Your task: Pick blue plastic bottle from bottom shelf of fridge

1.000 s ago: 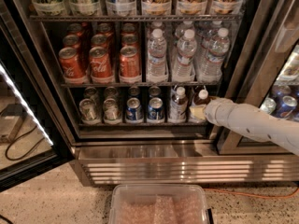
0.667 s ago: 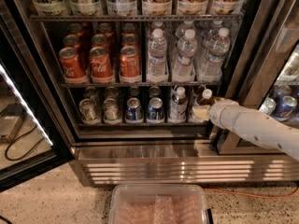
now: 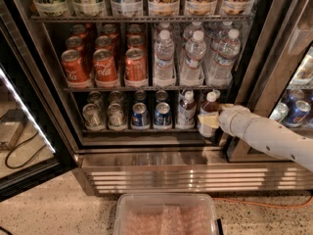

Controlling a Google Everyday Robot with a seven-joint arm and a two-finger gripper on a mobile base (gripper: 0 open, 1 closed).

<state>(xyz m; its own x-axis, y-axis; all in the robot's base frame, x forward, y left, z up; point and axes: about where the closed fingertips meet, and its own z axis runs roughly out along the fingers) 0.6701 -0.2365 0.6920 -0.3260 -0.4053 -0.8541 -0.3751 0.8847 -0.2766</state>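
Camera view: pincer (image 3: 212,121) clasps blue plastic bottle (image 3: 210,107) at bottom shelf (image 3: 126,129).

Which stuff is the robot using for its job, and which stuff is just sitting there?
For the job: blue plastic bottle, bottom shelf, fridge, end effector at that bottle, at the shelf's right end.
Just sitting there: red cola cans, water bottles, blue cans, silver cans, clear bin on the floor.
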